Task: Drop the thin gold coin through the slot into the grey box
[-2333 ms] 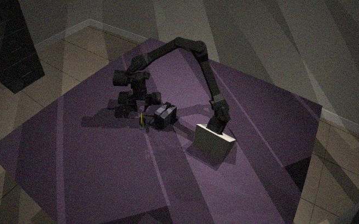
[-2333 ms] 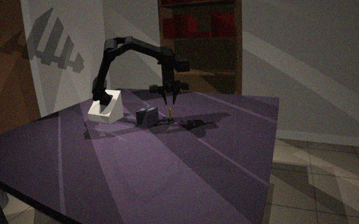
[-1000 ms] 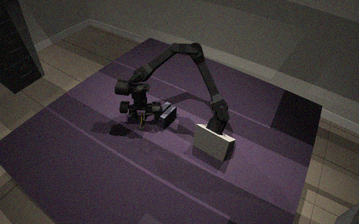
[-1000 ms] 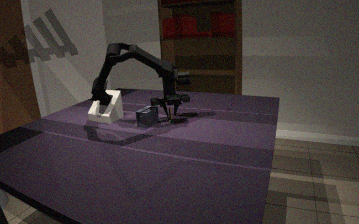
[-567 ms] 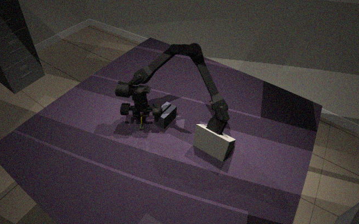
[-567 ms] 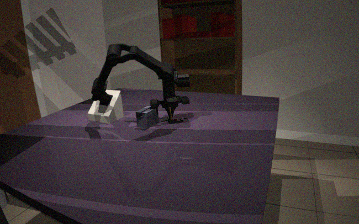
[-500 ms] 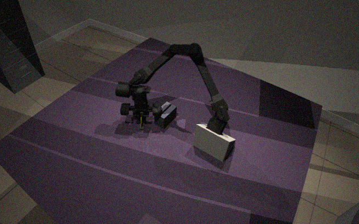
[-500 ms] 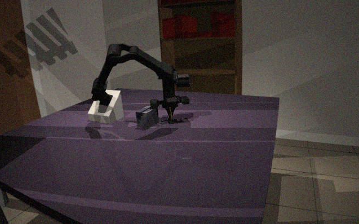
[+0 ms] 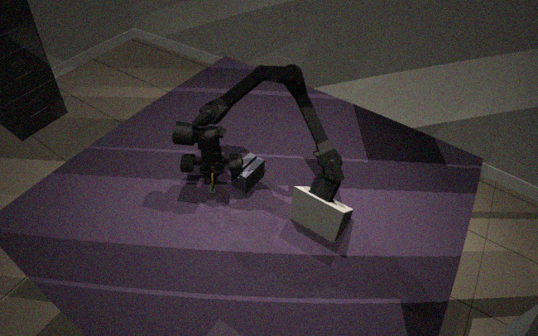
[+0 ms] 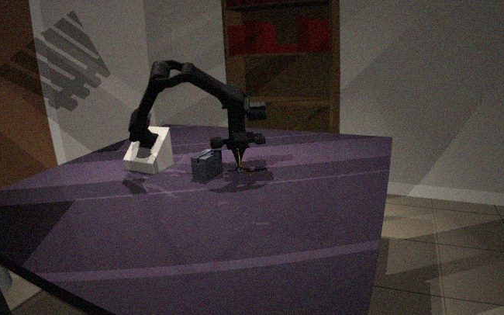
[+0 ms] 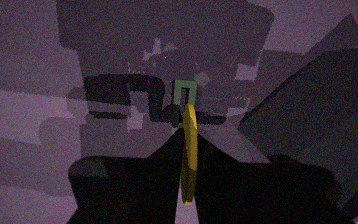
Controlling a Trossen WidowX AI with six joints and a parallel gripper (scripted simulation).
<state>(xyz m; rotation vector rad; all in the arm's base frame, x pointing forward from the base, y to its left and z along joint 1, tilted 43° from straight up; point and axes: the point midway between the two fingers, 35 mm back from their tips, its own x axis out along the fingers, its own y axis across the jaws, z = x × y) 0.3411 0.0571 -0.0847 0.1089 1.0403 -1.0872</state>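
Note:
My gripper (image 9: 212, 178) (image 10: 239, 163) (image 11: 184, 132) points down and is shut on the gold coin (image 9: 212, 173) (image 10: 239, 154) (image 11: 191, 155). The coin stands upright on edge between the fingertips. The green holder (image 9: 212, 189) (image 10: 239, 169) (image 11: 185, 83) is directly below, and the coin's lower edge is at it; whether the coin is still seated in it I cannot tell. The closed grey box (image 9: 252, 175) (image 10: 207, 166) stands close beside the gripper, with a narrow dark slot along its lid. It also shows at the right in the wrist view (image 11: 310, 117).
The arm's base sits on a white wedge-shaped mount (image 9: 317, 213) (image 10: 163, 150), on the far side of the box from the gripper. Everything stands on a purple table (image 9: 221, 275) (image 10: 207, 230), with dark shadows around the holder. A dark cabinet (image 9: 12, 66) stands beyond the table.

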